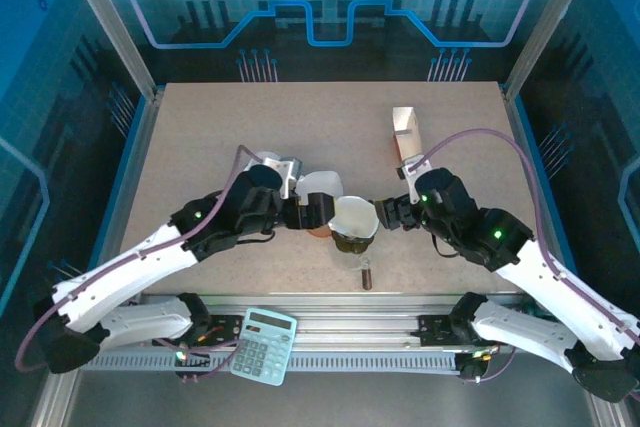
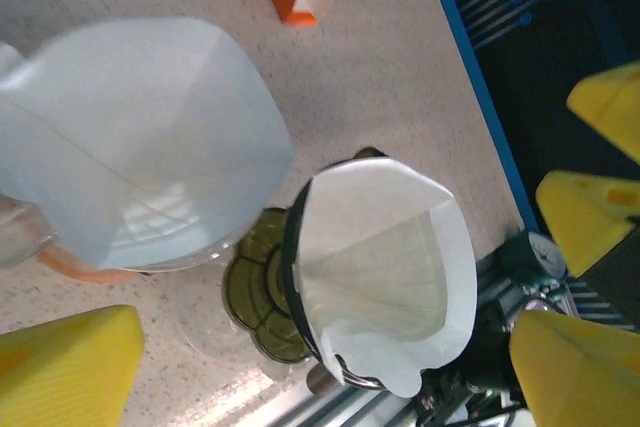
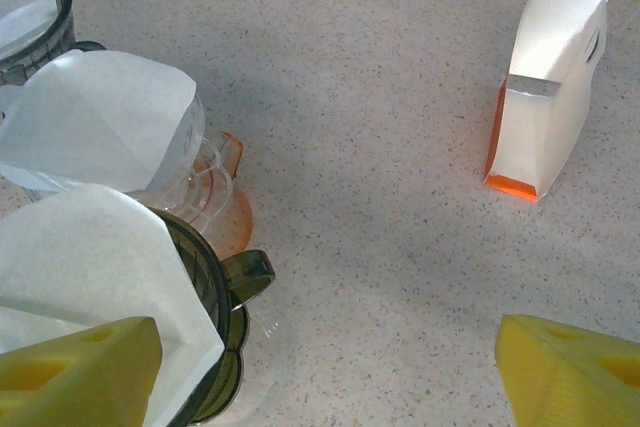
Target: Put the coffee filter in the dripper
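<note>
Nearest the arms, the left claw [image 1: 300,213] is let go and spread wide. In its wrist cam the yellow fingers [image 2: 60,367] sit well out on either side of the green dripper [image 2: 258,292], clamped on nothing. The right claw [image 1: 388,213] comes in from the other side, also spread wide with mostly bare table in the gap and the green dripper and its paper reaching in at one side. One of its fingers [image 3: 80,367] is right up against the paper's edge, and I can't tell if it's actually touching.

The coffee filter [image 2: 385,267] is sitting in that green dripper at the near-middle of the table. Its tip points down and its mouth faces up, so the cone's axis is roughly upright, with the paper rim poking above the dripper's rim.

Just behind it is an orange dripper [image 3: 232,209] with its own second filter [image 3: 100,117]. Farther back on the right stands a white-and-orange box [image 1: 405,132].
</note>
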{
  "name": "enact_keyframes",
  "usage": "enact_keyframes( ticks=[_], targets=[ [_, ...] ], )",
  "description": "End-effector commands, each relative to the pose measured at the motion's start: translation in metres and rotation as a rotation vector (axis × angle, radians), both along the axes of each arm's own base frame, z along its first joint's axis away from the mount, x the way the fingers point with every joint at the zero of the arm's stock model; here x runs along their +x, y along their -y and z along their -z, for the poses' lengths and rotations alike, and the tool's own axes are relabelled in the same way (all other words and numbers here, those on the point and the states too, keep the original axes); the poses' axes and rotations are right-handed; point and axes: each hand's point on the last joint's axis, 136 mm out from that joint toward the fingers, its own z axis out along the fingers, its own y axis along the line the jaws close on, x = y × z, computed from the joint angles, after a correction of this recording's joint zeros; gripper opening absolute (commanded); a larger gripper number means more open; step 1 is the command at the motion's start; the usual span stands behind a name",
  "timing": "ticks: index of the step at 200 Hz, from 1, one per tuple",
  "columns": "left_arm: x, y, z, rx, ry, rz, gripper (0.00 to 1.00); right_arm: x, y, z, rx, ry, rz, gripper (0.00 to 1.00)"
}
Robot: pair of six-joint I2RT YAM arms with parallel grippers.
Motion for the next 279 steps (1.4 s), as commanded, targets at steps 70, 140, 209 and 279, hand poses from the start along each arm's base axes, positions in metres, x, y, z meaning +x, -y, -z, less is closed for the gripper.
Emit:
enact_keyframes(
  ticks=[70, 140, 209, 279],
  targets=[
    [0.026, -0.141, -0.017, -0.082, 0.049, -0.468, 0.72, -0.005, 0.016, -0.010, 0.114, 0.096, 0.060, 0.89],
    [0.043, -0.209, 0.077, -0.237, -0.201, -0.741, 0.39, -0.007, 0.015, -0.014, 0.136, 0.116, 0.047, 0.89],
    [0.053, -0.264, 0.080, -0.056, 0.048, -0.944, 0.99, 0.006, 0.035, 0.014, 0.067, 0.131, 0.186, 1.00],
    [0.081, -0.333, 0.066, 0.447, 0.356, -1.083, 0.99, 0.010, 0.029, 0.009, 0.135, 0.228, 0.156, 1.00]
  ],
)
